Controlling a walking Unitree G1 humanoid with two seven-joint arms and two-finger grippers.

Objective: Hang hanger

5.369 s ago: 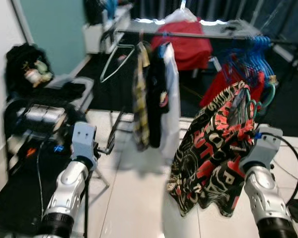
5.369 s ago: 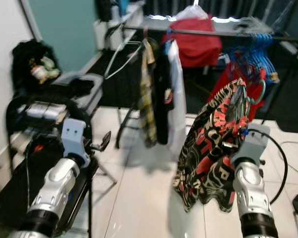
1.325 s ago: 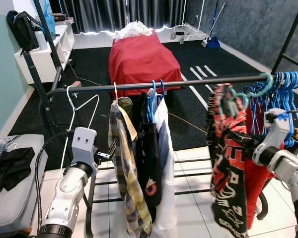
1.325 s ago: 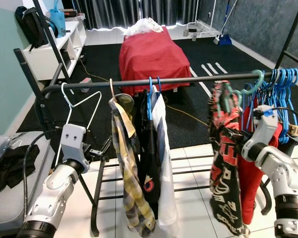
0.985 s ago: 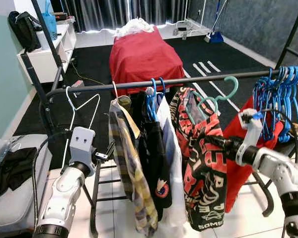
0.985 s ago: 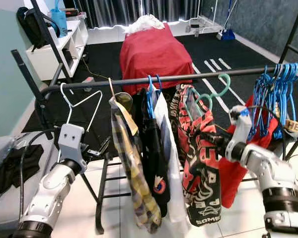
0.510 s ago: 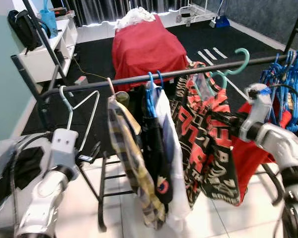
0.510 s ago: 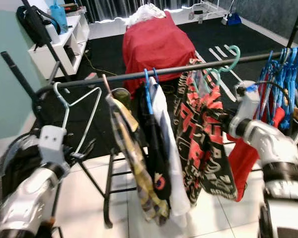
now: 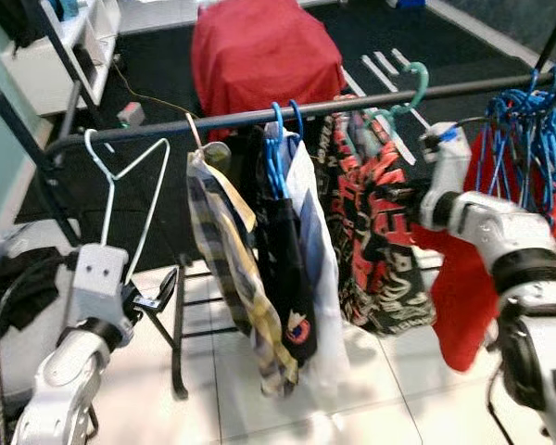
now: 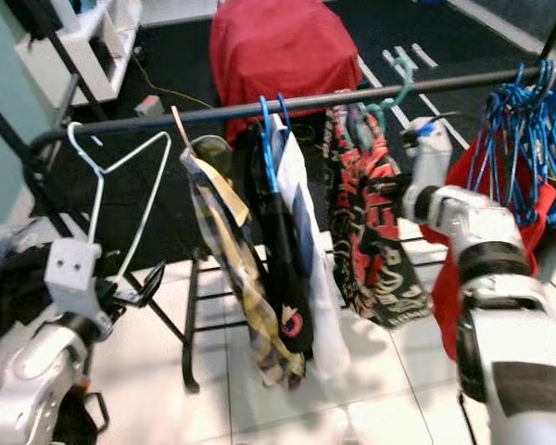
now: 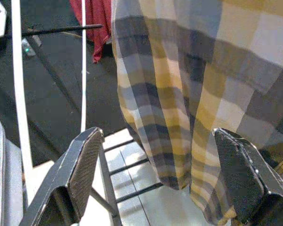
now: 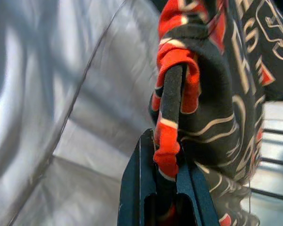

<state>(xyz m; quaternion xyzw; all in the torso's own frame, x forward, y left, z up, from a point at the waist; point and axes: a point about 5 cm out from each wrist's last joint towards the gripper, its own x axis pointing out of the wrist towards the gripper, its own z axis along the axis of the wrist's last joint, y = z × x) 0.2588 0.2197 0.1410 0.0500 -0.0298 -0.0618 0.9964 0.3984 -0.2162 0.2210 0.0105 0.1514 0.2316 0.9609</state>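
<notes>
A teal hanger point(image 9: 410, 91) carries a black-and-red patterned garment point(image 9: 375, 236). Its hook arches over the dark rail point(image 9: 167, 128), between the white shirt and the blue hangers; I cannot tell whether it rests on the rail. My right gripper point(image 12: 167, 157) is shut on the fabric-covered hanger arm, and in the eye views the garment hides its fingers. My right wrist point(image 9: 443, 162) is just below the rail. My left gripper point(image 9: 162, 289) is open, low on the left, facing the plaid shirt point(image 11: 188, 94) and holding nothing.
On the rail hang an empty white hanger point(image 9: 120, 176), a plaid shirt point(image 9: 227, 255), black and white garments point(image 9: 296, 250), a bunch of blue hangers point(image 9: 528, 120) and a red garment point(image 9: 463, 297). A red-covered bed point(image 9: 259, 51) stands behind, and a grey seat point(image 9: 18, 324) is at the left.
My right gripper has carried the hanger and garment across to the rail, so the hook now sits at rail height. The view has tilted downward. The left arm stays low.
</notes>
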